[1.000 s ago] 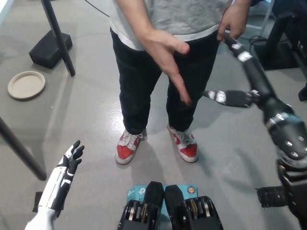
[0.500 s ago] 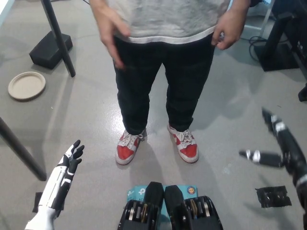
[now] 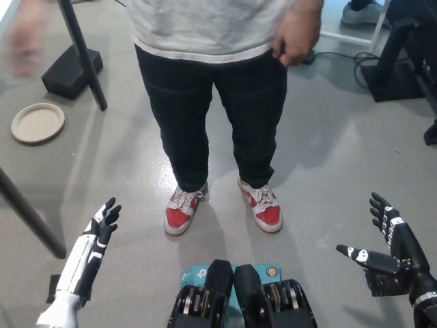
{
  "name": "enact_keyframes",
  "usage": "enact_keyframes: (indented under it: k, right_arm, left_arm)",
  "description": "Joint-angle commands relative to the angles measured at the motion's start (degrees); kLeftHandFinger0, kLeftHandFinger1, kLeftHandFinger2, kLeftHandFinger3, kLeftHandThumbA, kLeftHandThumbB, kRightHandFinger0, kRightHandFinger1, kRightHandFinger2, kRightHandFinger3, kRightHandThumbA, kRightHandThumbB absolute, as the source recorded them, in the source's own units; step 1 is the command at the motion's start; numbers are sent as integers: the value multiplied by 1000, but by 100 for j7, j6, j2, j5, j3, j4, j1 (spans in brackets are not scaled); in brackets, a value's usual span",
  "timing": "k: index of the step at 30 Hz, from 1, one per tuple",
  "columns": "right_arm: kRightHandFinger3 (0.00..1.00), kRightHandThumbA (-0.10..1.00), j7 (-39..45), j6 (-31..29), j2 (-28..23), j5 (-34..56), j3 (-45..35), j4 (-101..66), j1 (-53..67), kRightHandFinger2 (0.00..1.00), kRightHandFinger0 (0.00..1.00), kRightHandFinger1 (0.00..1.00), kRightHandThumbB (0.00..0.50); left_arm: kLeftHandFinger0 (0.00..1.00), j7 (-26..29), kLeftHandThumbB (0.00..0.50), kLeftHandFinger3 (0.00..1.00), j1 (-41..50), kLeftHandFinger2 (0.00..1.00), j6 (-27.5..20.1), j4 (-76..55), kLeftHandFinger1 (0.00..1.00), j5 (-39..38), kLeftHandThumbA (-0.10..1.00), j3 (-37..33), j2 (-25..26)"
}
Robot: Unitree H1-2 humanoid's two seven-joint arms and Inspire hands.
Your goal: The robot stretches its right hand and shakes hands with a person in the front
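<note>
— Right hand (image 3: 392, 249): where is it?
— Low at the near right, fingers spread, holding nothing, well apart from the person (image 3: 218, 89) standing at the far middle.
— And the person's hands?
— One hand (image 3: 295, 35) hangs loosely curled by the hip; the other is a blur at far left.
— Left hand (image 3: 99, 232)?
— Resting at the near left, fingers apart, empty. A round plate (image 3: 37, 121) lies on the floor (image 3: 328, 164), far left.

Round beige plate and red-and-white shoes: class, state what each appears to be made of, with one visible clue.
Round beige plate: probably paper or moulded fibre; matte, uniform tan, raised rim. Red-and-white shoes: likely leather or synthetic with white fabric laces; smooth red toes, slight sheen.
</note>
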Motion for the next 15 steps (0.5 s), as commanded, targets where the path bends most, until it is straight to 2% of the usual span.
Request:
enact_keyframes:
  k: [1, 3, 5, 7, 10, 12, 15]
  right_arm:
    - [1000, 1000, 16, -753, -7, 228, -38, -76, -95, 1000, 1000, 1000, 278]
    - [1000, 1000, 25, -756, -1, 248, -28, -117, -76, 1000, 1000, 1000, 291]
    - [1000, 1000, 8, -899, -9, 231, -21, -19, -108, 1000, 1000, 1000, 292]
    - [1000, 1000, 21, -1014, -32, 221, -2, 62, -91, 1000, 1000, 1000, 276]
    - [1000, 1000, 17, -999, -37, 202, 20, 66, -123, 1000, 1000, 1000, 286]
    - [1000, 1000, 2, -957, -43, 143, 55, 11, -124, 1000, 1000, 1000, 310]
    - [1000, 1000, -20, -1058, -61, 92, 82, 15, -96, 1000, 1000, 1000, 312]
  left_arm:
    - [1000, -128, 140, 1000, -234, 1000, -9, -99, 1000, -66, 1000, -32, 112]
    - [1000, -138, 136, 1000, -242, 1000, 10, -109, 1000, -89, 1000, -21, 102]
    - [1000, -125, 157, 1000, -245, 1000, -8, -93, 1000, -29, 1000, -19, 111]
    - [1000, -101, 170, 1000, -186, 1000, -11, -102, 1000, -23, 1000, -11, 84]
    - [1000, -74, 171, 1000, -164, 1000, -36, -88, 1000, -44, 1000, 14, 62]
    - [1000, -110, 159, 1000, -150, 1000, -56, -88, 1000, -110, 1000, 24, 76]
    - [1000, -128, 157, 1000, -115, 1000, 1, -107, 1000, -134, 1000, 18, 70]
